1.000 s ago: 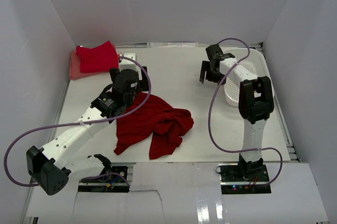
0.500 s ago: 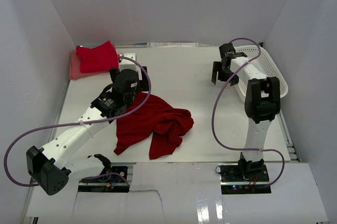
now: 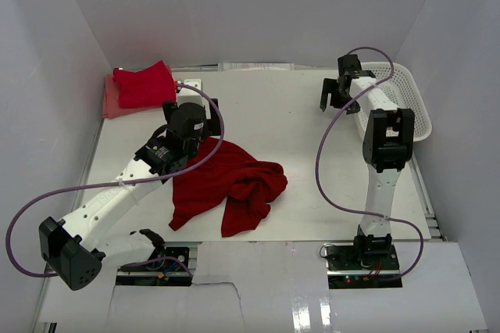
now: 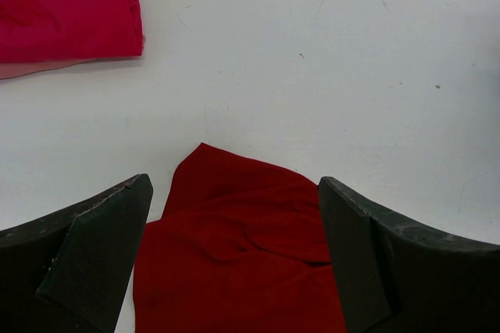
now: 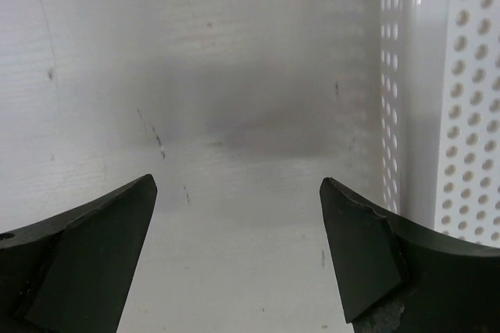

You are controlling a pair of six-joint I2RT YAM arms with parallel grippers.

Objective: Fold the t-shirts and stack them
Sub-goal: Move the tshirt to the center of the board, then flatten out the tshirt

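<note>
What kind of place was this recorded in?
Probably a lab test enclosure, not a home: plain white walls box in a white table, with bolted robot arms, a crumpled red t-shirt and a perforated basket.

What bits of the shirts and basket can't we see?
Top view: the left arm hides an edge of the crumpled red shirt.
Left wrist view: the bottom edge cuts that shirt off; the folded stack runs off the top edge.
Top view: the right arm hides part of the white basket.

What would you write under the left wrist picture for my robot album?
Open left gripper at the edge of a crumpled red shirt, folded shirts in the far corner.
</note>
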